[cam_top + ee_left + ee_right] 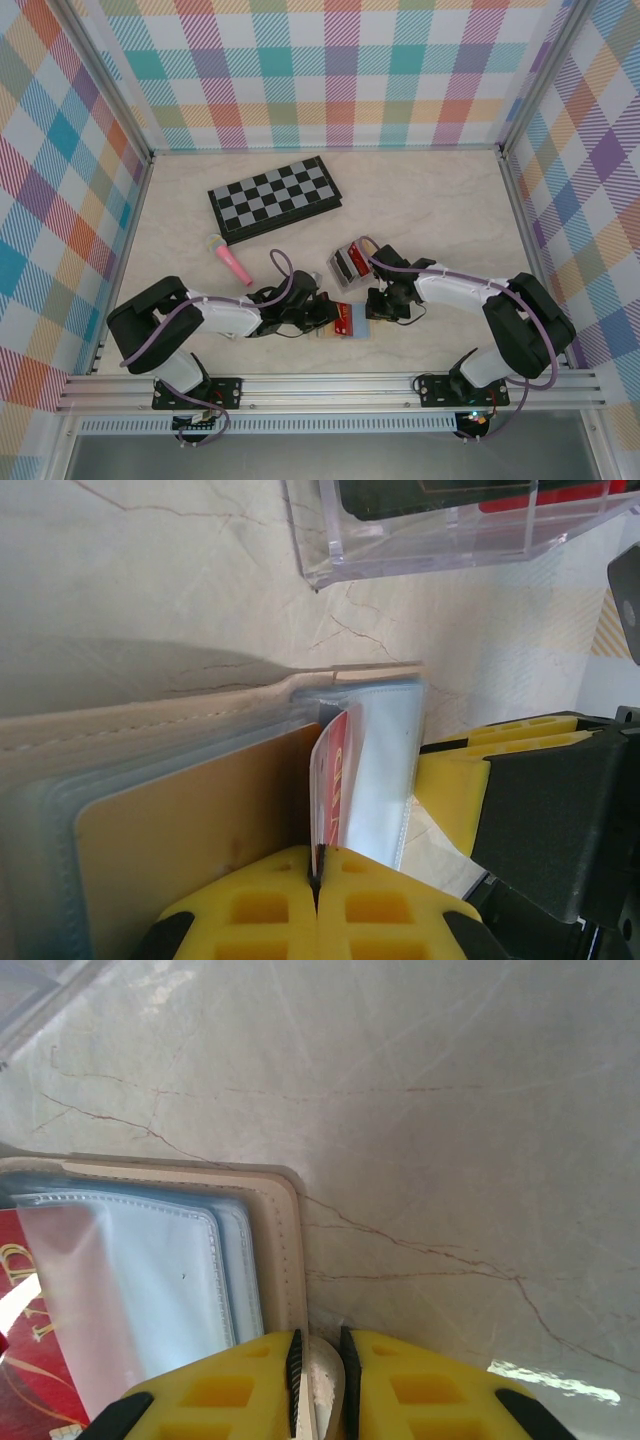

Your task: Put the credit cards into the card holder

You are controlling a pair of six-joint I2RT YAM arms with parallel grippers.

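Observation:
The tan wallet (352,325) lies open between both grippers, its clear sleeves (385,760) fanned up. My left gripper (318,865) is shut on the edge of a red credit card (336,780) that stands partly out of a sleeve. A gold-orange card (190,850) sits in the sleeve beside it. My right gripper (320,1380) is part open around the wallet's tan edge (285,1250), and the red card (30,1360) shows at the lower left there. The clear card holder (348,265) stands just beyond the wallet with red and black cards in it; its wall (440,550) crosses the top of the left wrist view.
A folded black-and-grey chessboard (275,197) lies at the back centre. A pink object with a green end (232,262) lies left of the card holder. Checked walls close in the table on three sides, and bare marble surface spreads to the right.

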